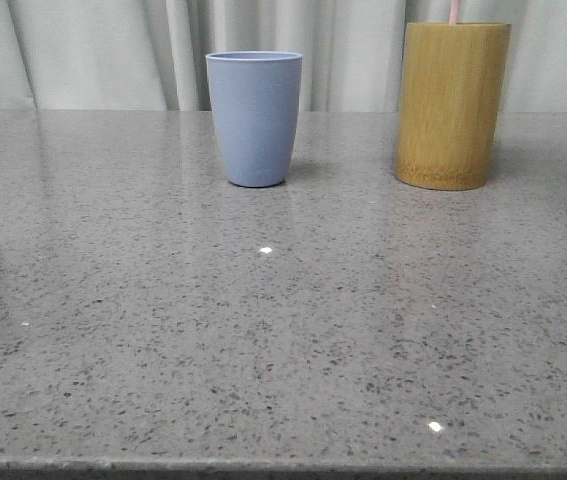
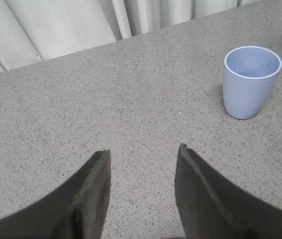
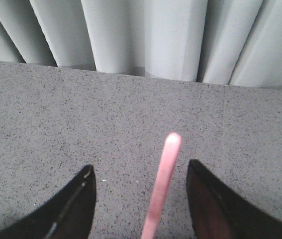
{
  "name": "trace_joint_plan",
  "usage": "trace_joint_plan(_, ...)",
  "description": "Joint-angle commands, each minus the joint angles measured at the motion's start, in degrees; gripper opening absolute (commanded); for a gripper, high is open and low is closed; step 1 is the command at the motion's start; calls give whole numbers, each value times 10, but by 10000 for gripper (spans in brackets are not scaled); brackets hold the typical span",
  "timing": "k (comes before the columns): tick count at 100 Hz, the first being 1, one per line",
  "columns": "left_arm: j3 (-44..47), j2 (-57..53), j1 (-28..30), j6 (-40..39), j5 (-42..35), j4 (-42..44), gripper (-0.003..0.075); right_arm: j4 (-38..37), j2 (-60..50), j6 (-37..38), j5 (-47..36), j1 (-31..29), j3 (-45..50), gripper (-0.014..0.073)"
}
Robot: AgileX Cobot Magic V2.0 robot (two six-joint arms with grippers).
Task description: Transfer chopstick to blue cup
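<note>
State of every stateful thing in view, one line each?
blue cup: upright, empty
bamboo cylinder: upright, holds the chopstick
chopstick: standing in the cylinder, between the right fingers, not gripped
left gripper: open, holding nothing
right gripper: open around the chopstick

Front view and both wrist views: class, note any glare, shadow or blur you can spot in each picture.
Front view: bright specks of glare on the table, soft shadow beside the blue cup. Left wrist view: the left end effector looks dark and slightly soft. Right wrist view: the chopstick is blurred between the right end effector fingers.
</note>
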Motion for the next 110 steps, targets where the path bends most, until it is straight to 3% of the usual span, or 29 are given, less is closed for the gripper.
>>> trace_joint_plan(1, -14, -2, -1, -8, -45, 9, 303, 0, -16, -1, -46, -1, -23, 424)
trace_joint_plan(39, -14, -2, -1, -7, -45, 12, 303, 0, 5, -1, -68, -2, -23, 402)
trace_joint_plan(93, -14, -2, -1, -7, -45, 15, 303, 0, 10, -1, -68, -2, -23, -63)
trace_joint_plan(110, -14, -2, -1, -7, -45, 15, 303, 0, -2, -1, -82, -2, -23, -69)
